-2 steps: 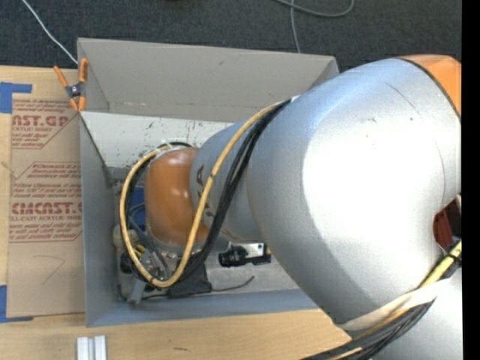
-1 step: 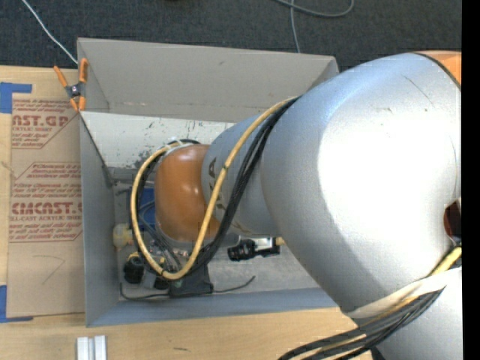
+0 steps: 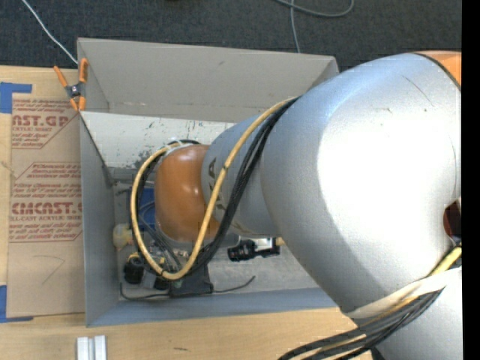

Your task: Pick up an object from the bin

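Note:
My gripper [image 3: 166, 259] is low in the bin's front left corner, mostly hidden beneath the arm's orange cover and cables. Just left of it lie a small cream-coloured piece [image 3: 121, 235] and a small black round thing [image 3: 133, 271]. A blue object [image 3: 145, 203] peeks out behind the cable loop, largely covered. To the right of the gripper, a black and white cylindrical thing [image 3: 252, 249] lies on the bin floor. Nothing can be seen held.
The arm reaches in from the right and covers most of the bin's floor. A thin black wire [image 3: 238, 283] trails along the front wall. The bin's left and front walls stand close to the gripper.

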You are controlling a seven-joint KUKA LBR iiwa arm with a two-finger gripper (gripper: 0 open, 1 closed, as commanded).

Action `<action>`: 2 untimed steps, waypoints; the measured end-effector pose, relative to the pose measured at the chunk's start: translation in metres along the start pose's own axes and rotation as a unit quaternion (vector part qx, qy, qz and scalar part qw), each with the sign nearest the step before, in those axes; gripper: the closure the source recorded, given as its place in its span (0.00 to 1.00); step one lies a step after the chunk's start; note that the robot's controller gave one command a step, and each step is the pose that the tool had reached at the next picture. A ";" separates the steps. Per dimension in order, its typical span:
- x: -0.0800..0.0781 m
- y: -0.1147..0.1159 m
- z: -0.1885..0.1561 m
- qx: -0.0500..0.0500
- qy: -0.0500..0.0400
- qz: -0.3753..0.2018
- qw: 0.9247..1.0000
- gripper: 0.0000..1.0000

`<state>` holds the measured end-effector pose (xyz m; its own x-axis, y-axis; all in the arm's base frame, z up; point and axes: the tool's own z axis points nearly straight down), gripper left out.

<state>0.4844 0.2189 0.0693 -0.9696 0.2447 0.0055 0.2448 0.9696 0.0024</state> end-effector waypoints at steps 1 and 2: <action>0.001 0.000 -0.002 0.001 0.001 0.000 1.000 1.00; 0.001 -0.001 -0.013 0.001 0.002 0.000 1.000 1.00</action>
<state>0.4829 0.2186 0.0821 -0.9697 0.2440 0.0097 0.2440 0.9698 -0.0003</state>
